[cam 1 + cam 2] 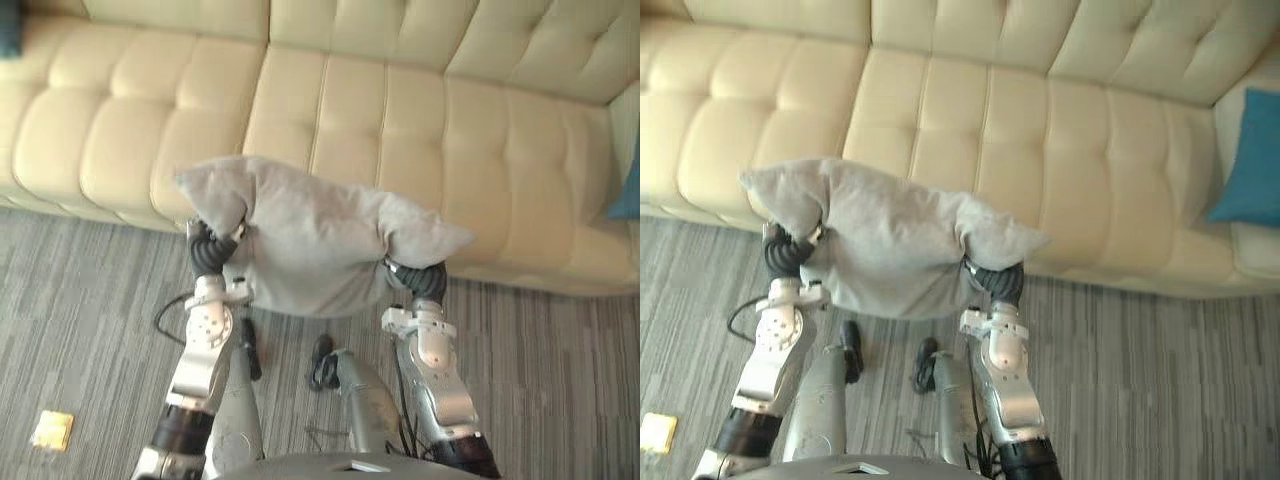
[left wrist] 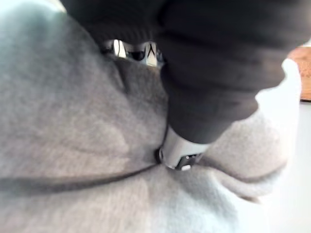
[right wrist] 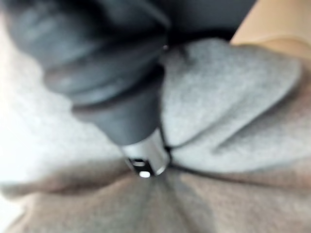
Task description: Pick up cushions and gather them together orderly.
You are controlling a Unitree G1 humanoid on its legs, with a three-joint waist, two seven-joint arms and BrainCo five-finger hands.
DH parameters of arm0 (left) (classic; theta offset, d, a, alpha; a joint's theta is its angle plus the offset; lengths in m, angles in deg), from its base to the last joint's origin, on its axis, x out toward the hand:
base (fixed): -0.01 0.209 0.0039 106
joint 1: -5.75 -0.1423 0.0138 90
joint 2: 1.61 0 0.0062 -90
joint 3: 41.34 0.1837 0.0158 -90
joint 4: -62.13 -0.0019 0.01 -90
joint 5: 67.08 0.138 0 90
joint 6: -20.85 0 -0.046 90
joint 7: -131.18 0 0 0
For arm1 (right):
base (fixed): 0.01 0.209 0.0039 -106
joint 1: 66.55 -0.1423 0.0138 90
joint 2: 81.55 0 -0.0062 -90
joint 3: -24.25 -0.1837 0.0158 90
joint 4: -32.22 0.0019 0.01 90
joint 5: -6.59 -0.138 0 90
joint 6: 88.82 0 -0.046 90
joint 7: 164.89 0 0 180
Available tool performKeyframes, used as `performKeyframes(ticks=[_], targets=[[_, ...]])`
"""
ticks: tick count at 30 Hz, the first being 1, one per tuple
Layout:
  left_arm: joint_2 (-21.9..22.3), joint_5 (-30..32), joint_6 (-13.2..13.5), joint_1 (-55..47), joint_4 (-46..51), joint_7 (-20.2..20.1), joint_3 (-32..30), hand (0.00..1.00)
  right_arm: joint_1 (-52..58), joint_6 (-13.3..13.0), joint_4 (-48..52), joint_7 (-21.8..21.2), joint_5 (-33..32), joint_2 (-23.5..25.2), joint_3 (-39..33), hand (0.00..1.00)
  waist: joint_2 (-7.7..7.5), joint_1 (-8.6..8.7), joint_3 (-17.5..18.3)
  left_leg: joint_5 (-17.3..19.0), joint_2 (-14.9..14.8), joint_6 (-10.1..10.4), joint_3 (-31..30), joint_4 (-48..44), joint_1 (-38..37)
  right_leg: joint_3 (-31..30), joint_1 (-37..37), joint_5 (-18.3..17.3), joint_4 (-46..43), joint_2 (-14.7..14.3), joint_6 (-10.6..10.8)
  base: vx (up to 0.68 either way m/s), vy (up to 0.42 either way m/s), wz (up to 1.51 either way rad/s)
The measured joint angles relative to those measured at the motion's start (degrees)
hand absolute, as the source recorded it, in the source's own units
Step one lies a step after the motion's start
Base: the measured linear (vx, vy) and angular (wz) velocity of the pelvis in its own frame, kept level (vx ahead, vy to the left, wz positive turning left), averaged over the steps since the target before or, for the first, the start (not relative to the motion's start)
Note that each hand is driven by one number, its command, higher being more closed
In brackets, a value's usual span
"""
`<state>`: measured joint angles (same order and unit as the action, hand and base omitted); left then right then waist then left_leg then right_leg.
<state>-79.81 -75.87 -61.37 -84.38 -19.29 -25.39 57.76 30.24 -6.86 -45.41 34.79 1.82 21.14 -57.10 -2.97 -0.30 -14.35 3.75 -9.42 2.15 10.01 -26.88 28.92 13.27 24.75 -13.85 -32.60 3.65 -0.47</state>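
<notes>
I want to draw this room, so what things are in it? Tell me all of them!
grey cushion: one, grey, held up off the floor in front of the sofa
blue cushions: two, blue, at the sofa's left and right ends
sofa: one, cream, along the far side
flat thing: one, yellow, on the carpet at the lower left
carpet: one, grey striped, covering the floor
left hand: one, silver and dark, pinching the grey cushion's left end
right hand: one, silver and dark, pinching its right end
</notes>
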Motion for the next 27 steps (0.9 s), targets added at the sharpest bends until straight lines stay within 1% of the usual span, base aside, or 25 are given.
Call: performKeyframes(ticks=[2, 4, 5, 6, 8, 10, 12, 14, 16, 18, 19, 20, 22, 23, 25, 26, 27], targets=[[0.01, 0.01, 0.42, -3.67, 2.11, -0.38, -0.01, 1.00, 2.11, -0.03, 2.58, -1.20, 0.27, -0.64, 0.45, 1.00, -0.05, -0.41, 2.12, 0.30, 0.36, 0.13, 0.07, 1.57, -2.85, 0.15, -2.99, -0.11, 1.54, 0.01, 0.17, 0.10, 0.006, 0.06], [0.03, 0.01, 1.44, -7.40, 3.92, -1.32, -0.01, 1.00, 3.25, -0.37, 3.72, -2.48, 0.75, -0.81, 0.43, 1.00, -0.13, -0.81, 4.81, 0.22, 0.89, 0.26, 0.21, 4.13, -7.06, 0.33, -7.11, -0.12, 3.93, 0.10, 0.18, 0.10, 0.000, 0.07], [0.03, 0.01, 1.48, -7.92, 4.20, -1.44, -0.01, 1.00, 3.55, -0.37, 3.92, -2.64, 0.75, -0.77, 0.43, 1.00, -0.14, -0.95, 5.33, 0.17, 1.01, 0.33, 0.23, 4.50, -7.59, 0.34, -7.68, -0.12, 4.29, 0.12, 0.18, 0.09, -0.011, 0.09], [0.07, 0.02, 2.01, -9.46, 4.47, -2.03, -0.02, 1.00, 4.95, -0.37, 4.80, -3.28, 1.70, -0.69, 0.45, 1.00, -0.18, -1.29, 7.32, -0.24, 1.41, 0.46, 0.18, 6.25, -9.57, 0.60, -9.62, -0.08, 5.77, 0.15, 0.18, 0.06, -0.013, 0.09], [0.20, 0.00, 2.25, -11.13, 4.54, -2.67, -0.06, 1.00, 6.02, -0.45, 4.83, -4.17, 2.92, -0.62, 0.40, 1.00, -0.17, -1.23, 9.51, -0.99, 2.08, 0.63, -0.18, 8.58, -11.43, 1.15, -11.47, 0.12, 7.56, 0.24, 0.19, 0.08, -0.015, 0.14], [0.48, 0.00, 2.28, -12.59, 4.55, -2.99, -0.11, 1.00, 6.57, -0.45, 4.79, -4.59, 2.98, -0.56, 0.41, 1.00, -0.15, -1.23, 10.69, -1.86, 2.49, 0.65, -0.48, 10.65, -13.28, 1.53, -13.22, 0.75, 9.33, 0.19, 0.40, 0.10, -0.011, 0.12], [1.10, -0.04, 2.29, -13.75, 4.56, -3.20, -0.17, 1.00, 6.58, -0.45, 4.78, -4.71, 3.00, -0.55, 0.41, 1.00, -0.12, -1.34, 10.93, -2.17, 2.62, 0.72, -0.59, 11.44, -14.38, 1.67, -14.66, 1.09, 10.48, 0.04, 0.36, 0.09, -0.004, 0.05], [1.47, -0.15, 2.29, -14.70, 4.56, -3.82, -0.18, 1.00, 6.59, -0.45, 4.75, -4.77, 3.00, -0.57, 0.41, 1.00, -0.05, -1.48, 10.89, -1.53, 2.48, 0.58, -0.78, 9.93, -14.08, 1.81, -15.23, 1.11, 10.62, -0.05, 0.36, 0.03, 0.012, 0.03], [1.55, -0.66, 2.27, -15.47, 4.52, -4.33, -0.16, 1.00, 6.60, -0.45, 4.74, -4.77, 2.99, -0.67, 0.40, 1.00, 0.51, -1.37, 10.47, -0.47, 1.89, 0.34, -1.50, 3.99, -11.83, 2.63, -16.41, 1.07, 10.24, -0.09, 0.40, 0.01, 0.039, 0.12], [1.55, -1.21, 2.27, -15.56, 4.50, -4.65, -0.16, 1.00, 6.58, -0.47, 4.76, -4.75, 2.97, -0.73, 0.39, 1.00, 0.74, -1.29, 10.35, -0.35, 1.49, 0.41, -1.10, 0.80, -10.33, 3.41, -17.13, 0.65, 10.39, 0.19, 0.60, -0.05, 0.069, 0.25], [1.55, -1.24, 2.31, -15.60, 4.51, -4.86, -0.18, 1.00, 6.58, -0.48, 4.77, -4.73, 2.96, -0.75, 0.38, 1.00, 1.06, -1.38, 10.24, 0.47, 1.11, 0.24, -0.05, 0.15, -9.80, 4.13, -17.50, 0.04, 10.12, 0.44, 0.30, -0.10, 0.129, 0.42], [1.78, -2.03, 2.37, -15.85, 4.51, -5.17, -0.15, 1.00, 6.56, -0.50, 4.78, -4.73, 2.92, -1.05, 0.27, 1.00, 2.27, -1.29, 10.09, 4.33, 0.02, -1.00, 2.49, 0.93, -10.04, 5.07, -17.83, -1.12, 9.56, 0.31, -0.21, -0.08, 0.132, 0.39], [1.80, -2.38, 2.46, -16.53, 4.37, -5.29, -0.21, 1.00, 6.57, -0.47, 4.80, -4.75, 2.94, -1.46, 0.47, 1.00, 2.12, -1.68, 10.05, 5.01, -0.28, -0.78, 5.71, 1.27, -10.02, 4.89, -17.37, -1.64, 9.21, 1.58, 0.20, -0.03, 0.146, 0.33], [1.79, -2.38, 2.47, -16.72, 4.37, -5.46, -0.22, 1.00, 6.37, -0.47, 4.80, -4.74, 2.95, -1.71, 0.47, 1.00, 2.14, -1.89, 10.08, 4.78, 0.52, -0.68, 7.47, 2.64, -9.69, 4.71, -16.60, -1.66, 9.39, 2.74, 0.31, 0.02, 0.150, 0.39], [1.78, -2.38, 2.47, -16.71, 4.37, -5.46, -0.24, 1.00, 6.12, -0.46, 4.79, -4.71, 2.93, -1.71, 0.47, 1.00, 2.26, -1.73, 10.07, 2.70, 1.77, -0.72, 7.82, 4.38, -9.21, 4.71, -16.19, -1.14, 10.23, 3.56, 1.02, 0.04, 0.126, 0.35], [1.78, -2.38, 2.47, -16.71, 4.37, -5.46, -0.28, 1.00, 5.85, -0.45, 4.77, -4.69, 2.94, -1.74, 0.47, 1.00, 2.25, -1.90, 10.08, 2.09, 2.59, -1.24, 7.89, 5.10, -9.02, 4.71, -15.96, -0.60, 11.21, 4.01, 1.34, 0.09, 0.148, 0.21], [1.77, -2.37, 2.47, -16.70, 4.34, -5.45, -0.51, 1.00, 4.95, -0.38, 4.59, -4.68, 2.95, -1.73, 0.51, 1.00, 2.31, -2.13, 10.10, 1.36, 2.94, -2.08, 7.85, 4.78, -8.12, 4.68, -15.99, 0.89, 13.49, 4.02, 1.57, 0.11, 0.149, 0.11]])
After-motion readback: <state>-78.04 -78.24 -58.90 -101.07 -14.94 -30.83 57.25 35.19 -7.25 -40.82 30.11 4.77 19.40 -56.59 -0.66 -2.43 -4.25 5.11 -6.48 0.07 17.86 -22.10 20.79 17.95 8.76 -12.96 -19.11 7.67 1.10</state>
